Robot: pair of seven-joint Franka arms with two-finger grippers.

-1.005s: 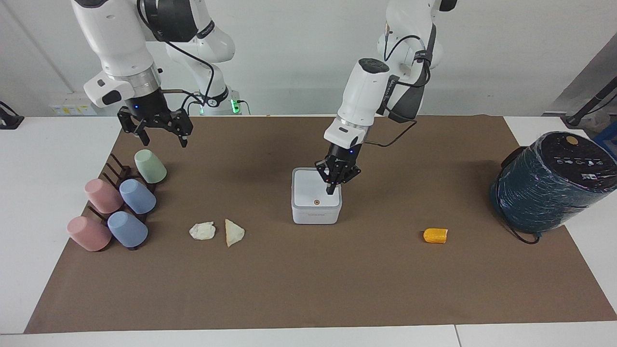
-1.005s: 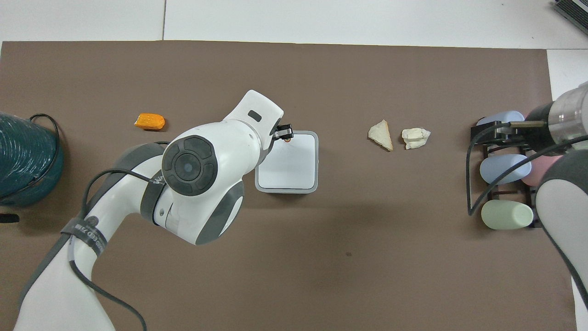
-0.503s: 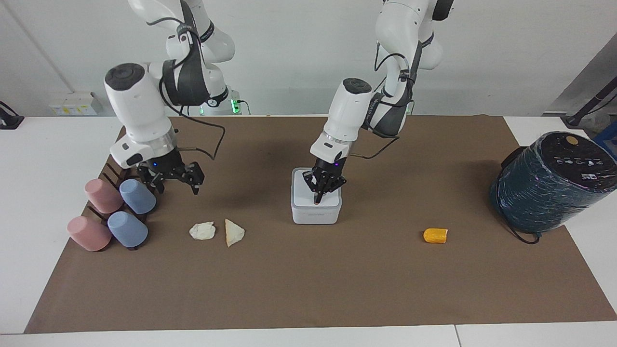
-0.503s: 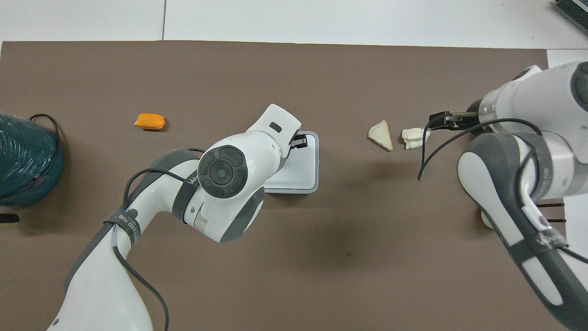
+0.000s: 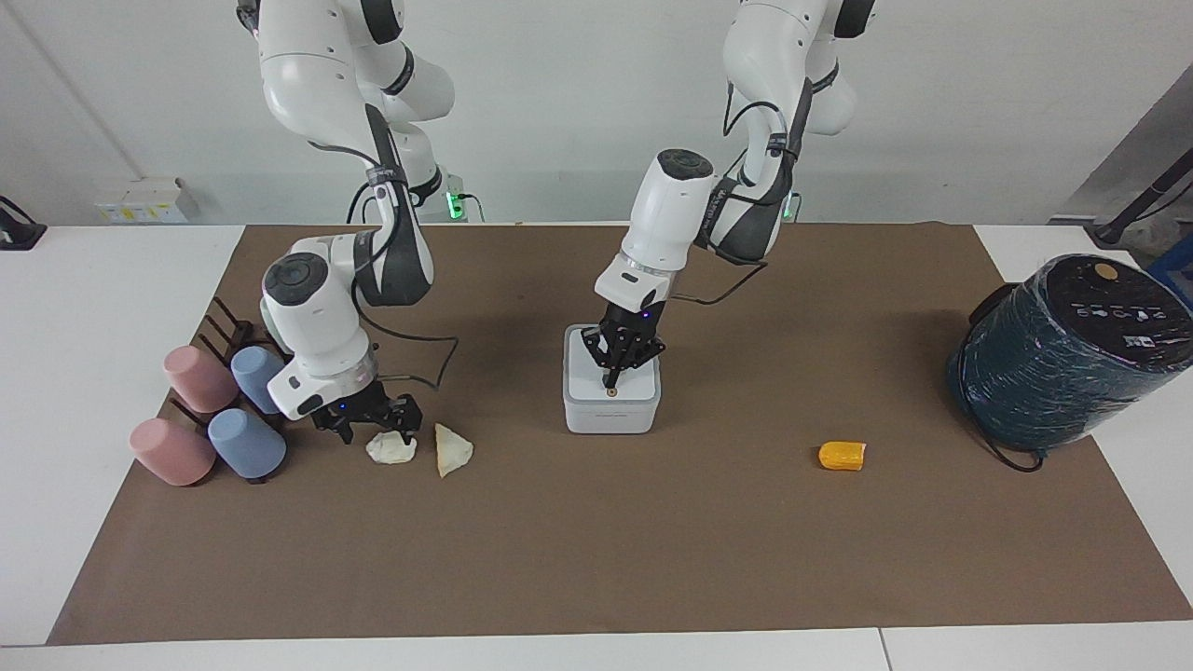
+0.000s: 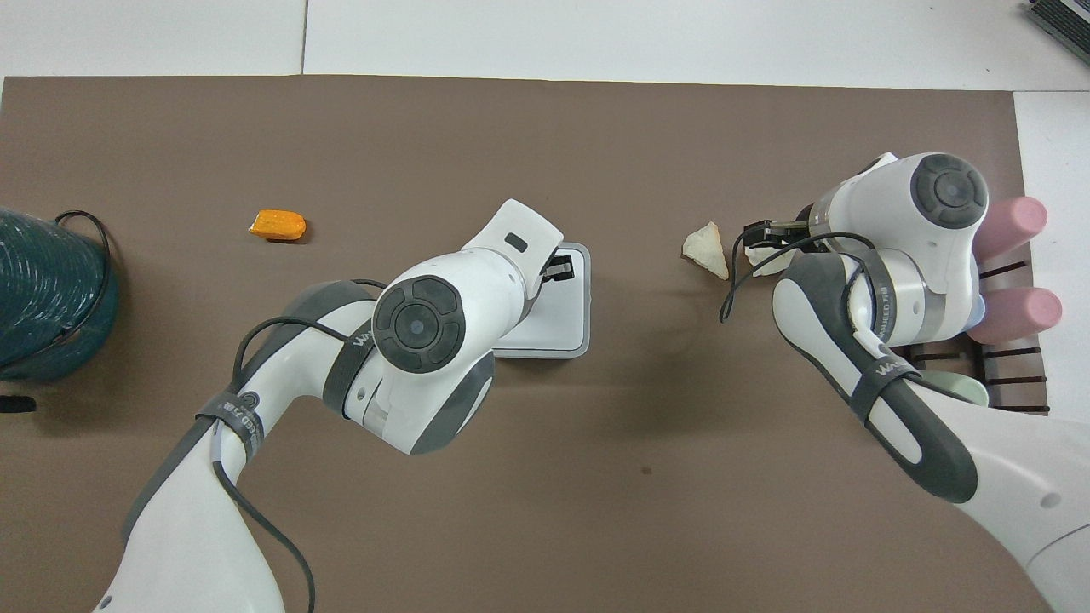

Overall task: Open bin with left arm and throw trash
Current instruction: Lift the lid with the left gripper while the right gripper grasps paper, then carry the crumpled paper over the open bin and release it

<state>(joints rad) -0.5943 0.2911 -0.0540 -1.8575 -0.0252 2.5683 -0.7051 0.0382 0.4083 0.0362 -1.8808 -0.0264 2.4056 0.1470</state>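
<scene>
Your left pincer, pinched closed and empty, points down at the lid of the bin mid-table; your right pincer, spread wide, sits low over the white paper wad, beside the cream wedge

Bin sits under the left gripper, tips pinched together on its lid; paper wad lies below the right gripper's spread jaws, wedge just beside.
</scene>
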